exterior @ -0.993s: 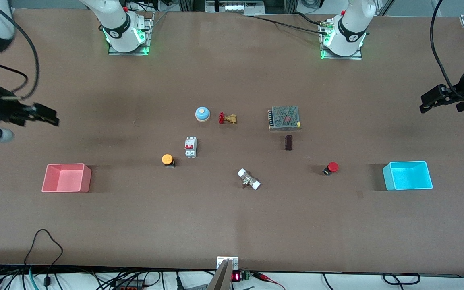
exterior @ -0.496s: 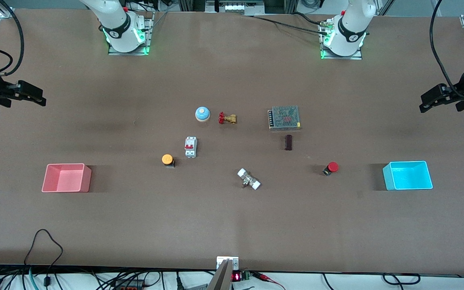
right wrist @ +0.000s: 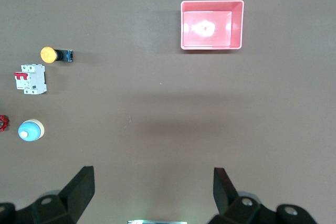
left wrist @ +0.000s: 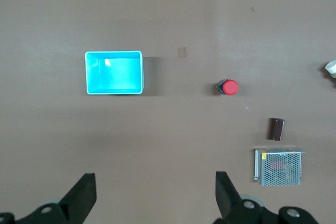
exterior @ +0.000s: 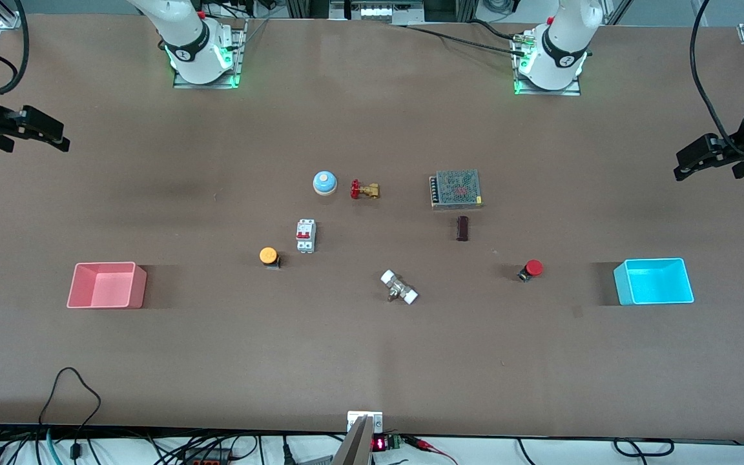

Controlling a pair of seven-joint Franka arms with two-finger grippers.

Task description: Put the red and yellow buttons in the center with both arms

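The red button (exterior: 531, 268) lies on its side on the brown table, between the middle of the table and the cyan tray (exterior: 653, 281); it also shows in the left wrist view (left wrist: 228, 87). The yellow button (exterior: 269, 256) lies on its side beside a white circuit breaker (exterior: 305, 236); it also shows in the right wrist view (right wrist: 54, 54). My left gripper (exterior: 692, 157) is open and empty, high over the table's edge at the left arm's end. My right gripper (exterior: 46, 132) is open and empty, high over the right arm's end.
A pink tray (exterior: 106, 285) stands toward the right arm's end. Near the middle are a blue dome bell (exterior: 325, 183), a brass valve with a red handle (exterior: 364, 190), a metal mesh box (exterior: 455, 188), a small dark block (exterior: 462, 228) and a white-capped fitting (exterior: 399, 287).
My right gripper has risen and drawn back toward the table's edge at the right arm's end. The left gripper has barely moved. The buttons have not moved.
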